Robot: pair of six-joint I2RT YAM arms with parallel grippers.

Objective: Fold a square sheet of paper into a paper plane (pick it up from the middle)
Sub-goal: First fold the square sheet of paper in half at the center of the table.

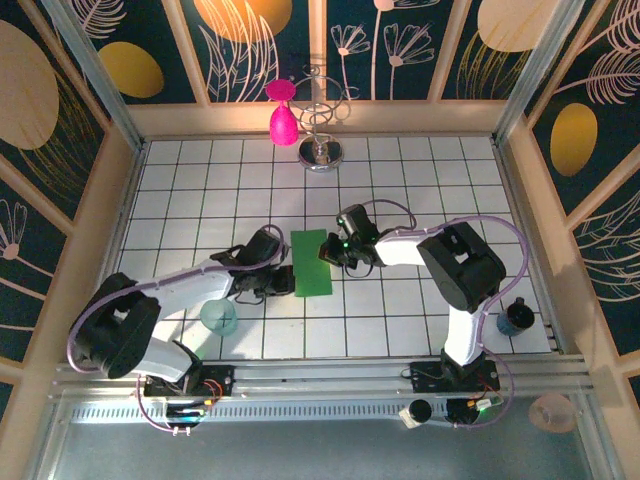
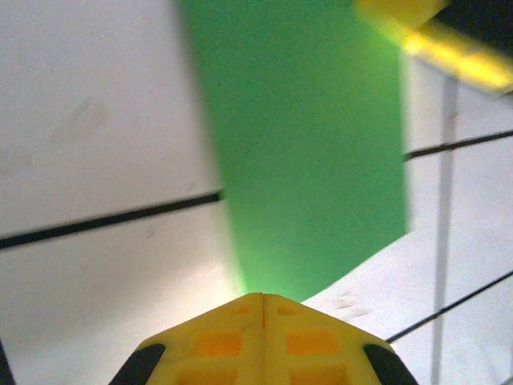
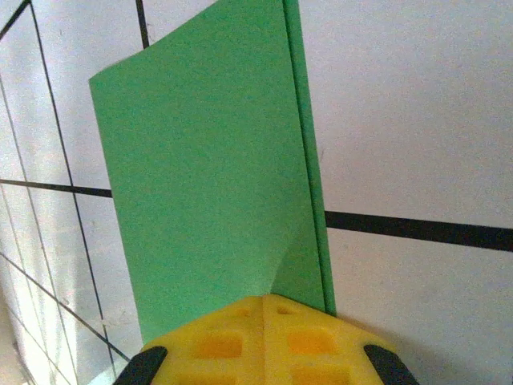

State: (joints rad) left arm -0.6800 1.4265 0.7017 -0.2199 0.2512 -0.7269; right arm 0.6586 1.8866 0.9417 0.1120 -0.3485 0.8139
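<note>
Paper, thin, bright green and folded in half, lies on the white tiled table. The left gripper is just above its left edge. The right gripper presses on the paper near its right edge, both clenched tight.

In the left wrist view the square sheet of paper is blurred and cut off at the top; the left hand hides its near end. In the right wrist view the right hand hides its near edge.

White tiled table enclosed by dark floral walls, brightly lit.
</note>
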